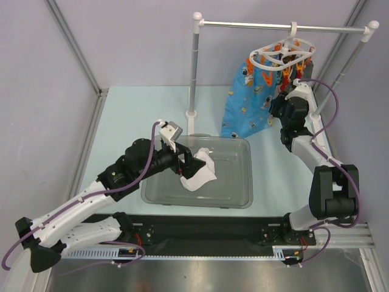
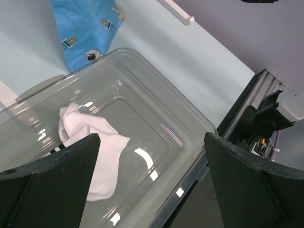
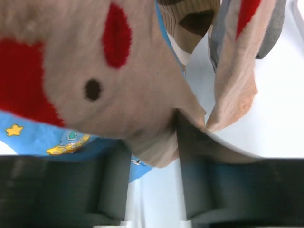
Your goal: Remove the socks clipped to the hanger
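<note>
- Left arm [image 1: 79, 204]: white link shells, black joint housings, a small green dot on one joint.
- Right arm [image 1: 307, 149]: the same white-and-black build (its elbow block is all black).
- Purple cables [image 1: 335, 103] loop along both arms.
- Left fingers [image 2: 52, 185]: matte black, broad wedges.
- Right fingers [image 3: 114, 183]: dark grey, blurred.
- Wrist camera block [image 1: 171, 131]: white and grey.

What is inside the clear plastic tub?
One white sock lies on the tub floor. A finger of the left gripper covers part of it, so anything beneath is hidden.
</note>
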Controlling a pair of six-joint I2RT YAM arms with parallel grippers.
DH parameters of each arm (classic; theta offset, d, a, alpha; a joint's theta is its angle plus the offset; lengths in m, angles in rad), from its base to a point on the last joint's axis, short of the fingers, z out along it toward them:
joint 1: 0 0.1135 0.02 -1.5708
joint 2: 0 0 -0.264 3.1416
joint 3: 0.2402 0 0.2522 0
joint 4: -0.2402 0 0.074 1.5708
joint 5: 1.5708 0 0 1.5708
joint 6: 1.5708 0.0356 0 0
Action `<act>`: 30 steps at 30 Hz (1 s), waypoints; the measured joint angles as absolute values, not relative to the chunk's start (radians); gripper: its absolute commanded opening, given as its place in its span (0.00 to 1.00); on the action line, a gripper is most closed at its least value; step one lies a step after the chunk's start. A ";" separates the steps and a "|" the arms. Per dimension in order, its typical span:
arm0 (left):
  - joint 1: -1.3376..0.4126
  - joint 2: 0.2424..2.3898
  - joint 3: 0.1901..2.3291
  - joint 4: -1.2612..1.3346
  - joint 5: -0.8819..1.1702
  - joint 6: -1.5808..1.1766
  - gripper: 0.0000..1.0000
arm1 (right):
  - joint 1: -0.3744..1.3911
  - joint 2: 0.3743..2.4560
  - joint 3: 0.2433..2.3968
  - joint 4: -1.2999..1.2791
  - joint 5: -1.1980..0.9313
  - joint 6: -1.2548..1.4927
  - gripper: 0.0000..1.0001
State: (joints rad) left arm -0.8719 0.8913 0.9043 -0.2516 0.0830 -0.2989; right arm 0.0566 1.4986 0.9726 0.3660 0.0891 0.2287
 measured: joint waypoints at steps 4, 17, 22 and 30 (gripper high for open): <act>-0.872 0.913 0.876 -0.212 0.071 -0.312 0.91 | 0.054 1.493 0.968 0.363 0.065 0.236 0.05; -0.872 1.181 0.903 0.070 0.025 -0.350 0.90 | 0.062 1.228 1.033 0.030 -0.072 0.351 0.00; -0.875 1.350 1.008 0.161 0.046 -0.274 0.91 | 0.062 1.172 1.064 -0.095 -0.193 0.399 0.00; -0.916 1.514 1.271 0.222 0.082 -0.144 0.93 | 0.062 1.111 1.073 -0.196 -0.374 0.475 0.00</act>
State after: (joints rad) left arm -0.9161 1.5135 1.2705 0.2222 0.0822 -0.1436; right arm 0.0616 1.1110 1.0729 -0.1955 -0.3744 0.4747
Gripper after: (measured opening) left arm 0.930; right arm 0.021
